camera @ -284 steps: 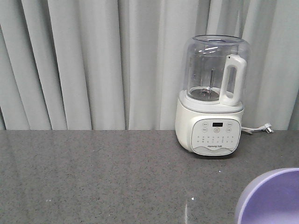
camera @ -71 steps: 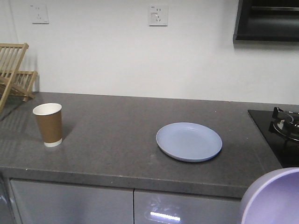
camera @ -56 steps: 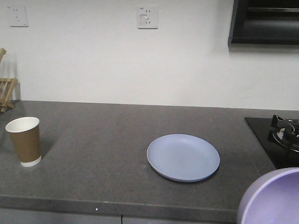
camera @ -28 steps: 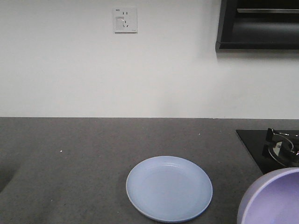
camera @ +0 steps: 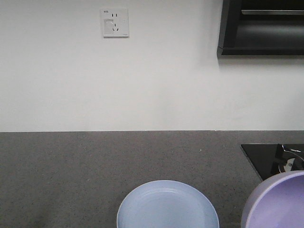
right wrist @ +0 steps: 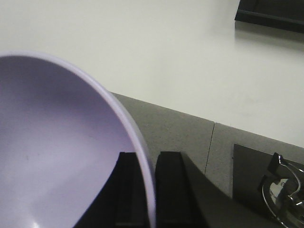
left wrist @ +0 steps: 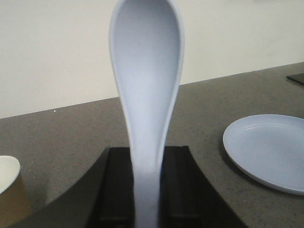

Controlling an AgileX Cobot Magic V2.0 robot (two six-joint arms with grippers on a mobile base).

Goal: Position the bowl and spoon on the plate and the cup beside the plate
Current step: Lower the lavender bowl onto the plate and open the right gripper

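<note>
1. Left gripper [left wrist: 146, 164] — jaws clamped on the handle of the short bluish-white plastic spoon [left wrist: 147, 71], scoop upright, left of the round light blue plastic plate [left wrist: 268, 152].
2. Right gripper [right wrist: 147, 161] — jaws pinching the rim of the lavender plastic bowl [right wrist: 57, 152], right of the plate.
3. Brown paper cup [left wrist: 9, 190]: on the grey speckled countertop [camera: 71, 166], well left of the plate.
4. Black hob [camera: 266, 159]: behind the plate, to its right.

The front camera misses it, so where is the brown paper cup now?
Left wrist view: the brown paper cup shows partly in the bottom-left corner, left of the pale plastic spoon, across the grey countertop from the round light blue plate.
</note>
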